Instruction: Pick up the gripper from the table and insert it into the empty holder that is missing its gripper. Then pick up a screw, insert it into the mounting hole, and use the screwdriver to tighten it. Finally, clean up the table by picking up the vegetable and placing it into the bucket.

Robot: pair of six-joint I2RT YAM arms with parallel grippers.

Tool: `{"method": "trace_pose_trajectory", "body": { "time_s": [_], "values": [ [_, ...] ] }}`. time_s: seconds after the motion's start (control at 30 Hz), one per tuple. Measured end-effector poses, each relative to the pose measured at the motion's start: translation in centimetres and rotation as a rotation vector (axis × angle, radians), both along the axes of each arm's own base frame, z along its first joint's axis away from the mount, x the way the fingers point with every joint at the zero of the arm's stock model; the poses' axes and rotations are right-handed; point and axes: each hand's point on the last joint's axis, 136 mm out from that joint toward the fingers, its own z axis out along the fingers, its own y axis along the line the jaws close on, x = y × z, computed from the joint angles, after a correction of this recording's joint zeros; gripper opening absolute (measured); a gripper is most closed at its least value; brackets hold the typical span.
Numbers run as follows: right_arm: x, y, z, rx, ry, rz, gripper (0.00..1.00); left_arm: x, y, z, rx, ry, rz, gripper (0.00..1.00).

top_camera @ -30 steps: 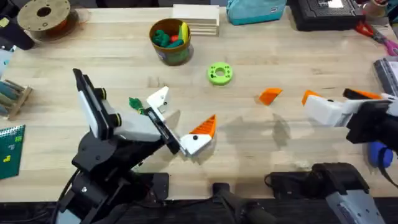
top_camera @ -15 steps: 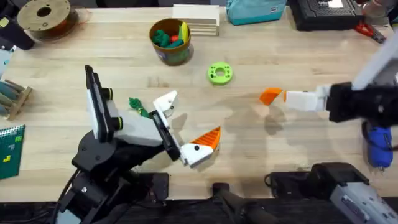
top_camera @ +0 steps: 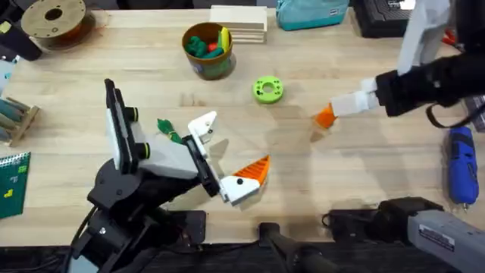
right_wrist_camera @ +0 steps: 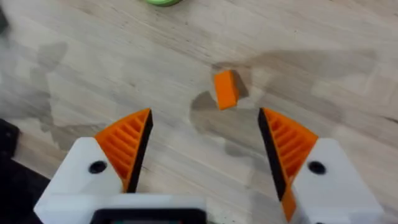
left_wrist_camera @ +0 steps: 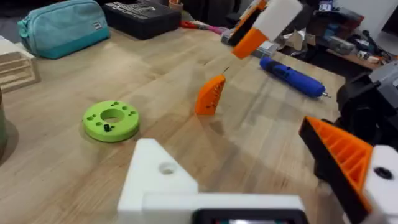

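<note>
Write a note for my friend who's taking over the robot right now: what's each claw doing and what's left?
Right gripper: open, above the loose orange ribbed wedge finger, not touching it.
Left gripper: open, resting low; one white angular holder block has no orange pad.
Blue-handled screwdriver: lying near the table's right edge.
Dark-green leafy toy vegetable: on the table beside the left arm.
Olive-brown round bucket: far side, already holding toys.
Done: nothing. Left: insert finger, screw and tighten it, bin the vegetable.

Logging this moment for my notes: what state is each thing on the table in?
Loose orange finger: on the table, ungripped.
Right pincer: open above it.
Left pincer: open, one white holder bare.
Screwdriver: lying flat.
Vegetable: on the table.
Bucket: upright, holding toys.
</note>
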Motion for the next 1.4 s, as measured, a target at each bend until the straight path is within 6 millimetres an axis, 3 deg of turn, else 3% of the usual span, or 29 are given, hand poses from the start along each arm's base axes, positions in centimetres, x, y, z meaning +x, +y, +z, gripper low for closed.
{"method": "trace_pose_trajectory", "body": {
  "time_s": [0.23,0.53,0.83,1.03,1.17,1.2,1.27,1.4],
  "values": [
    [0.6,0.0,-2.0,-0.073,0.024,0.175,0.99,-0.1,-0.1,0.0,0.0,0.0,-0.009,0.987],
    [1.3,-1.6,-4.8,-0.221,0.088,0.305,0.99,-0.2,-0.1,0.0,0.0,0.0,-0.012,0.987],
    [1.5,-0.4,-7.9,-0.343,0.166,0.455,0.976,-0.2,-0.1,0.0,0.0,0.001,-0.012,0.987],
    [2.0,-0.5,-8.4,-0.357,0.169,0.457,0.857,-0.2,-0.1,0.0,-0.001,0.0,-0.012,0.987],
    [2.1,-0.6,-8.4,-0.363,0.168,0.455,0.718,-0.2,-0.1,0.0,-0.001,0.0,-0.012,0.987],
    [2.1,-0.6,-8.4,-0.364,0.168,0.455,0.675,-0.2,-0.1,0.0,-0.001,0.0,-0.012,0.987],
    [2.1,-0.6,-8.4,-0.364,0.167,0.456,0.465,-0.2,-0.1,0.0,0.0,0.001,-0.012,0.987],
    [2.3,-0.5,-8.4,-0.359,0.158,0.454,0.441,-0.2,-0.1,0.0,-0.001,0.0,-0.012,0.987]
  ]
}}
